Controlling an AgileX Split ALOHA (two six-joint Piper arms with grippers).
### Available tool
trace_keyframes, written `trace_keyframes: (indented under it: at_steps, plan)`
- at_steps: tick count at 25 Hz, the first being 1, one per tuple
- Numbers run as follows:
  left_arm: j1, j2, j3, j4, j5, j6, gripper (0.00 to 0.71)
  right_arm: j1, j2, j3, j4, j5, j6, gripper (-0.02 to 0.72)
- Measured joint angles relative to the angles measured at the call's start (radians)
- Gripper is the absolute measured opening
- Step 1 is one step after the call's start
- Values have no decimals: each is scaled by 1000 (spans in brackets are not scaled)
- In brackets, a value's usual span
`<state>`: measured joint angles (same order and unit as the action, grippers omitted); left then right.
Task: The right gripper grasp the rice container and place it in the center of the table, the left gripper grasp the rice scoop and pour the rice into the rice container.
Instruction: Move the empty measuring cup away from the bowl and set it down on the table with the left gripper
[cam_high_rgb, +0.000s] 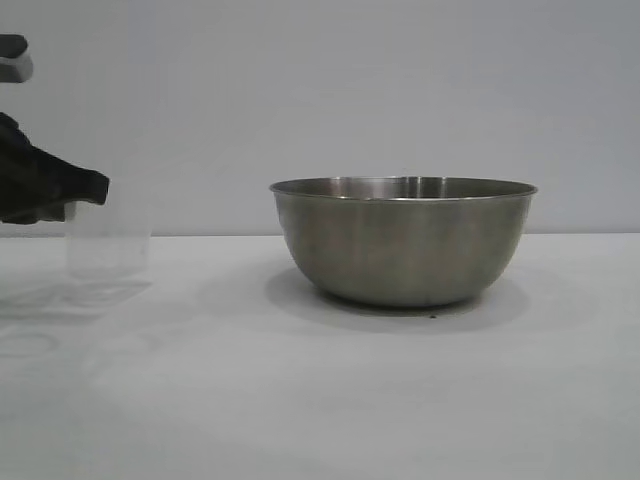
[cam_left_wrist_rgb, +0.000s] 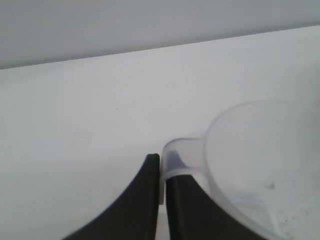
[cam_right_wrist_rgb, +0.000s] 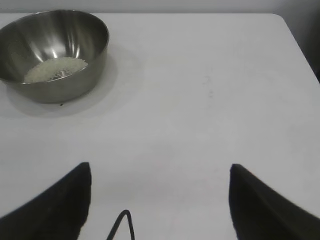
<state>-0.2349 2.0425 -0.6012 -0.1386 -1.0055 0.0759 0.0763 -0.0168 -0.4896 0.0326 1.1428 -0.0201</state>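
rice container (cam_high_rgb: 403, 245) stands upright on the tabletop (cam_high_rgb: 320, 400), near the middle of the exterior view, nothing touching it. placement step looks finished.

right wrist view: the rice (cam_right_wrist_rgb: 55, 69) lies as a pale heap on the floor of the container (cam_right_wrist_rgb: 55, 55). so the pour also looks done, judging from where the grains are now.

left end effector (cam_high_rgb: 60, 190) sits at the left edge of the exterior view, low over the tabletop. its fingers are pressed together on the small side handle of the rice scoop (cam_high_rgb: 108, 250). left wrist view confirms: the two black fingers (cam_left_wrist_rgb: 187, 210) pinch the handle tab, scoop body (cam_left_wrist_rgb: 260, 165) just beyond them, mouth up. scoop looks upright, its base at or very near the tabletop; cannot tell whether it actually touches. inside looks nearly empty, only a few specks at the bottom.

scoop and container are well apart, scoop off to the left side.

right end effector (cam_right_wrist_rgb: 160, 200) is idle, hanging back from the container, fingers spread wide with only bare tabletop between them, holding nothing.

judgement: both named steps appear complete. what seems left is only tidying: set the scoop down, release the handle, pull the left arm clear.
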Motion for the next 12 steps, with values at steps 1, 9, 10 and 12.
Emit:
trace_keyframes:
  at_steps: [1,9,10,12]
  plan:
    - [0,4,0,0,0,0,0,0,0,0,0,0,0,472]
    - [0,4,1,0,-7,0,281,0,0,0,0,0,0,472]
    - [0,4,9,0,-19,0,265,0,0,0,0,0,0,472]
    - [0,4,43,0,-53,-2,265,0,0,0,0,0,0,472]
